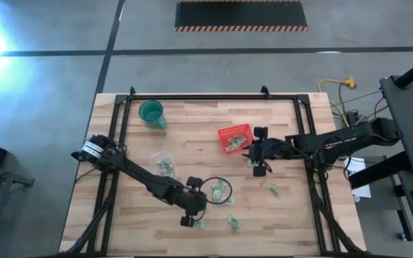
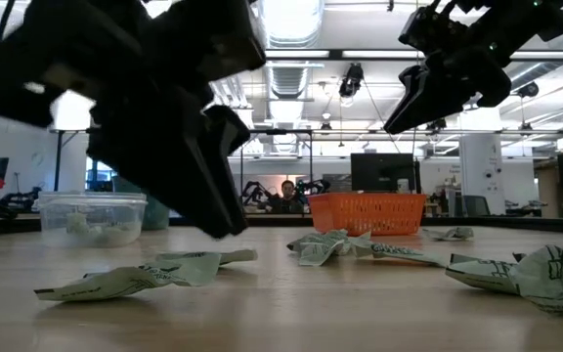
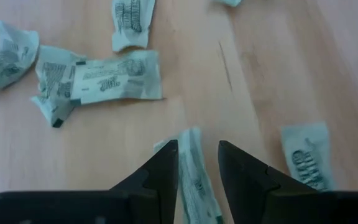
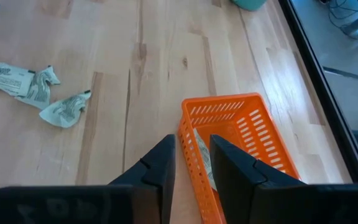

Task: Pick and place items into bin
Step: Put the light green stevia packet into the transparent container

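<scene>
One red basket (image 1: pixel 234 137), one teal cup (image 1: pixel 151 112), one clear tub (image 1: pixel 161 159), two arms.

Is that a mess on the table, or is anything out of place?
Mostly deliberate scatter: crumpled pale green pieces lie loose across the wooden table, waiting to be sorted. The red basket sits askew to the table's edges. A teal cup stands apart, upright. Nothing looks spilled or broken.

Red basket (image 1: pixel 234 137) — pale green printed pieces (image 3: pixel 117 76)

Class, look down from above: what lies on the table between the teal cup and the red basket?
Nothing: in the high view the stretch between the teal cup and the red basket is bare wood.
</scene>
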